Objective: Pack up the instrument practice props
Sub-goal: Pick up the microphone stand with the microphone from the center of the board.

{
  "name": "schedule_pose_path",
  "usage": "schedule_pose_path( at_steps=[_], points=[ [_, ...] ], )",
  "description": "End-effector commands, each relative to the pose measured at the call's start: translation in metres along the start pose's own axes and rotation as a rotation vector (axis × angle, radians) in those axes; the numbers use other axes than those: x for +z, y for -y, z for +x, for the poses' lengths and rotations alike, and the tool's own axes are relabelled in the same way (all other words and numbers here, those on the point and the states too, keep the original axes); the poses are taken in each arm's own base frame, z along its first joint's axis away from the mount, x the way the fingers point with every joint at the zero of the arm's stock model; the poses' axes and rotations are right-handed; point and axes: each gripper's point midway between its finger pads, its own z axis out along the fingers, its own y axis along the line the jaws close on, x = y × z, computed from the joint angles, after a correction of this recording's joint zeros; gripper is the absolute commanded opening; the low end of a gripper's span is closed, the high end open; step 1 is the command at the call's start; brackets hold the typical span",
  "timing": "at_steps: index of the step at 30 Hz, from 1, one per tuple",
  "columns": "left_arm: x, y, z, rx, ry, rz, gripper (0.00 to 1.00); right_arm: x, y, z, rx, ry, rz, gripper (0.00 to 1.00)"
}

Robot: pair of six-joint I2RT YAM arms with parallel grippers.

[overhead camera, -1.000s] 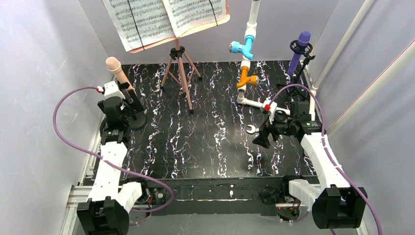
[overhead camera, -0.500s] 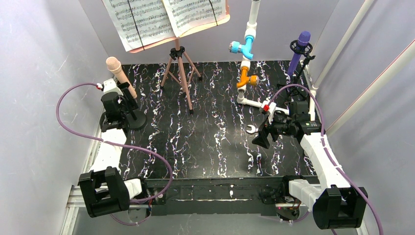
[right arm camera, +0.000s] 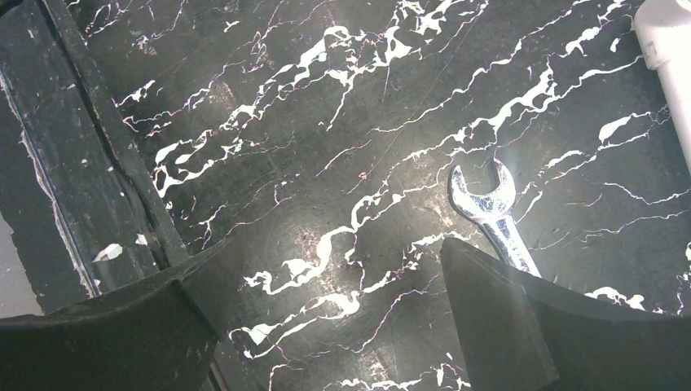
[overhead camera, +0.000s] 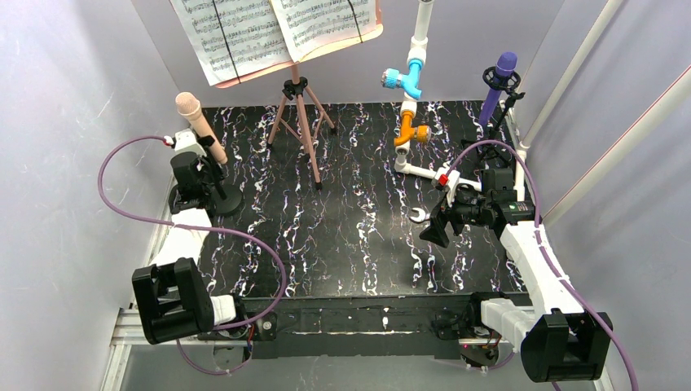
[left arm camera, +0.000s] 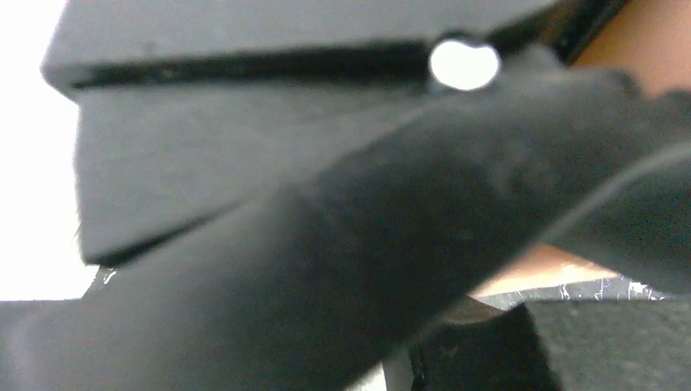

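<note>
The peach microphone leans in its black holder at the left edge of the mat. My left gripper is round the microphone's lower handle. The left wrist view is filled by blurred black parts of the holder, with peach at the top right, so the jaws' state does not show. The purple microphone stands in its holder at the back right. The salmon-pink music rest with sheets stands at the back. My right gripper hangs open over bare mat.
A silver wrench lies just beyond my right gripper, its head showing beside the right finger. A white pipe with blue and orange valves rises at the back centre-right. Grey walls close in on both sides.
My left gripper has pushed in round the peach microphone's handle and its jaws have narrowed, while the left arm's elbow swung down and back. The right arm has stayed put.
</note>
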Motion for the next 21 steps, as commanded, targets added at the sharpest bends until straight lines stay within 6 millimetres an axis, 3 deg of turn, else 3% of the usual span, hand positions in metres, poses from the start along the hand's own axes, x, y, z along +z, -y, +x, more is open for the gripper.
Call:
schedule_pose_path(
  at_steps=[1,3,5,10,14,17,21],
  points=[
    [0.002,0.005,-0.009,0.024,0.043,0.04,0.33,-0.002,0.003,-0.013,-0.038,0.03,0.015,1.0],
    [0.001,0.007,-0.01,0.035,0.048,0.055,0.28,-0.002,0.003,-0.013,-0.037,0.03,0.015,1.0],
    [0.0,0.008,-0.011,0.048,0.052,0.065,0.15,-0.002,0.003,-0.013,-0.036,0.031,0.012,1.0],
    [-0.006,0.02,-0.014,0.07,0.064,0.136,0.0,-0.002,0.003,-0.012,-0.035,0.03,0.012,1.0],
    [-0.022,0.035,-0.019,0.069,0.09,0.227,0.0,-0.002,0.004,-0.012,-0.035,0.028,0.017,1.0],
    [-0.042,0.053,-0.023,0.047,0.116,0.323,0.0,-0.002,0.004,-0.012,-0.037,0.028,0.018,1.0],
    [-0.115,0.111,-0.023,0.01,0.135,0.64,0.0,-0.001,0.003,-0.01,-0.032,0.027,0.01,1.0]
  ],
)
